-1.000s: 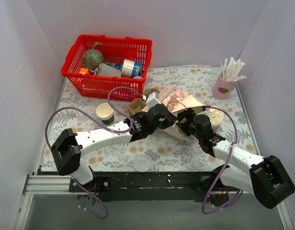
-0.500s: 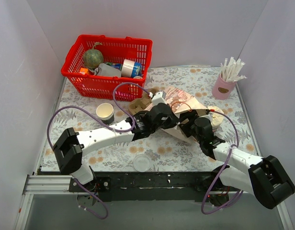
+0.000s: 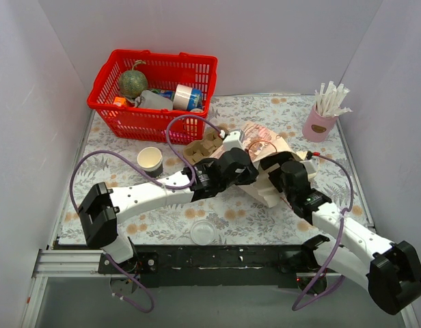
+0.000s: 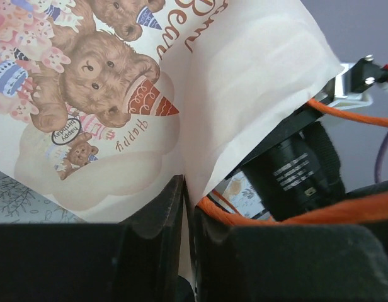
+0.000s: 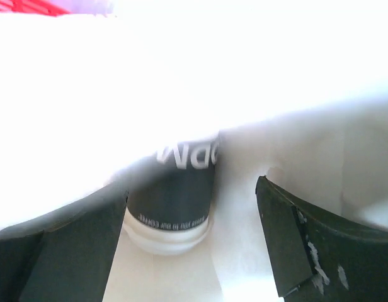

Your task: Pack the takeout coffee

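takeout coffee [image 5: 172, 189] in bag [image 4: 244, 82] | right hand [image 5: 193, 192] spread — left hand [image 4: 185, 190] pinching

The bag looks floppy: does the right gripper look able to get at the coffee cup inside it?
Likely yes: the right gripper is inside the paper bag, jaws open, coffee cup just ahead, nothing between. The left gripper pinches the bag's edge.

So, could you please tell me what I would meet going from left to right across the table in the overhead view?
Open paper cup → loose round lid → printed paper bag → pink straw holder. The basket and the cardboard carrier overlap these, so I left them out.
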{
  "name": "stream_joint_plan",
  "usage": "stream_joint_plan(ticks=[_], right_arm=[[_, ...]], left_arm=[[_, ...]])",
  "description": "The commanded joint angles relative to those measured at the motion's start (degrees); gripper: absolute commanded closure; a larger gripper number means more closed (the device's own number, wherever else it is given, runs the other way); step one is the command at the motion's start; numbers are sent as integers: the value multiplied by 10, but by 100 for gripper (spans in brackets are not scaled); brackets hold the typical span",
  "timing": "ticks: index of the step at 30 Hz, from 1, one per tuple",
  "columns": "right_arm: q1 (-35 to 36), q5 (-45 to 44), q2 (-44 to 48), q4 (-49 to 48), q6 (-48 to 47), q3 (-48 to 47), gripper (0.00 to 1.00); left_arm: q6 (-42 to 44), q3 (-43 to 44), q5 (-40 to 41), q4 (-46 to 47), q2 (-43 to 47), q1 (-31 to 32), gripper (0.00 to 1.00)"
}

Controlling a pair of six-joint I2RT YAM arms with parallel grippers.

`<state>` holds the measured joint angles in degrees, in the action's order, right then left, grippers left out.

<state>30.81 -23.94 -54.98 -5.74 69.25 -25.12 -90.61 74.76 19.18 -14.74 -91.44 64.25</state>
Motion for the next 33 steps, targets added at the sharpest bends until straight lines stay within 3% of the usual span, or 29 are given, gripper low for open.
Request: stream_joint_plan(ticks=[1,2,7,8,11,15,21,23,28,33], right_arm=[[-4,-96,23,51,-32,-45,10],[-5,-99,24,55,-41,-49,9],[-5,-77,17,26,-42,-40,10],[-5,-73,14,20,-41,-34,10],[-5,-67,15,13,-40,-34,10],[-5,-57,21,-26,-54,-17,10],[-19,-37,31,-35,-73,-15,9],[-34,-13,29,-36,-90,-20,9],[-61,73,8,-59,-86,-12,9],[-87,87,21,-52,-90,-12,9]], left_arm=[[49,31,34,-47,-2,19,77],[59,35,42,-50,-1,23,68],[107,63,45,-56,-8,42,47],[120,71,51,-62,-11,44,34],[148,116,89,-94,-36,53,14],[238,193,121,-136,-95,57,2],[318,340,163,-302,-204,61,2],[330,351,160,-340,-214,61,3],[330,347,52,-330,-217,61,14],[327,336,60,-350,-217,62,14]])
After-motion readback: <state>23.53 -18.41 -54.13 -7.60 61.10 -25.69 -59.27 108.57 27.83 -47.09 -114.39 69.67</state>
